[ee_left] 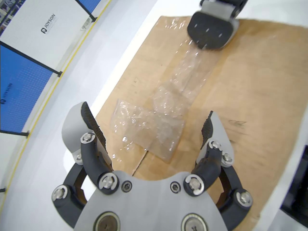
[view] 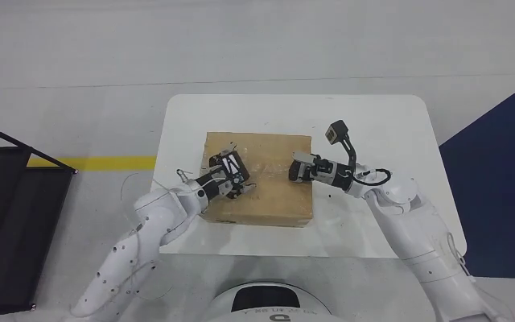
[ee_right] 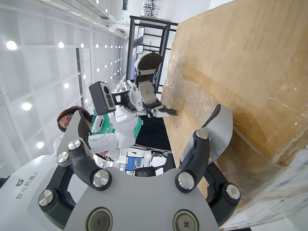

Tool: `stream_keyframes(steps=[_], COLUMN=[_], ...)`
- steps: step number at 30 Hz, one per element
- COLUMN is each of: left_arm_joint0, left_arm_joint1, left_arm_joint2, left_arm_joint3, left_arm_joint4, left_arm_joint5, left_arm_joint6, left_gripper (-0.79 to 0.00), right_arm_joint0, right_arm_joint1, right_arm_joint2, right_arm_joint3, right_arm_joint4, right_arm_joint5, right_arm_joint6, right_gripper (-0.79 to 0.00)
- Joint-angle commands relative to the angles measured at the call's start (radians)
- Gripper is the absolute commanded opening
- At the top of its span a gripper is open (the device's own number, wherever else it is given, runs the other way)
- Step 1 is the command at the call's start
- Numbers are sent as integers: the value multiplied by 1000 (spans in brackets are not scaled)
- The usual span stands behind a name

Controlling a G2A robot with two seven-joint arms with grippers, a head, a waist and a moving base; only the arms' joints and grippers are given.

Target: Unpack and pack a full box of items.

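White table (view: 378,121) holds the box (view: 265,193), left gripper (ee_left: 148,111) and right gripper (ee_right: 149,111) spread over its taped top.

One box (view: 269,201) (apparently taped), one table (view: 370,121), two grippers (view: 232,171) (view: 299,169)

1. Top view: the camera sits above the arms and looks down from farther off. The whole cardboard box (view: 257,181) lies mid-frame on the white table (view: 370,129), and the arms come in from the box's left and right sides.
2. Left wrist view: the camera sits behind the left gripper (ee_left: 148,111), close above the box's top. It faces along the clear tape (ee_left: 182,73) toward the right gripper (ee_left: 211,33) at the box's far edge.
3. Right wrist view: the camera sits behind the right gripper, close at the box's edge and rolled sideways. It faces across the box's top toward the left gripper.
4. Shared field: all three views take in the box's taped top, and each wrist view shows the opposite gripper.
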Motion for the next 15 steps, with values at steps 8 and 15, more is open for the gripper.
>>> stream_keyframes(steps=[8, 15], left_arm_joint0=[33, 79], left_arm_joint1=[14, 19], left_arm_joint2=[-106, -243], left_arm_joint3=[-9, -33], left_arm_joint4=[158, 131], left_arm_joint5=[128, 262], left_arm_joint6=[21, 52], left_gripper=[0, 0], right_arm_joint0=[0, 0], right_arm_joint1=[0, 0], right_arm_joint2=[0, 0], right_arm_joint3=[0, 0], right_arm_joint4=[0, 0], right_arm_joint5=[0, 0], right_arm_joint6=[0, 0], right_gripper=[0, 0])
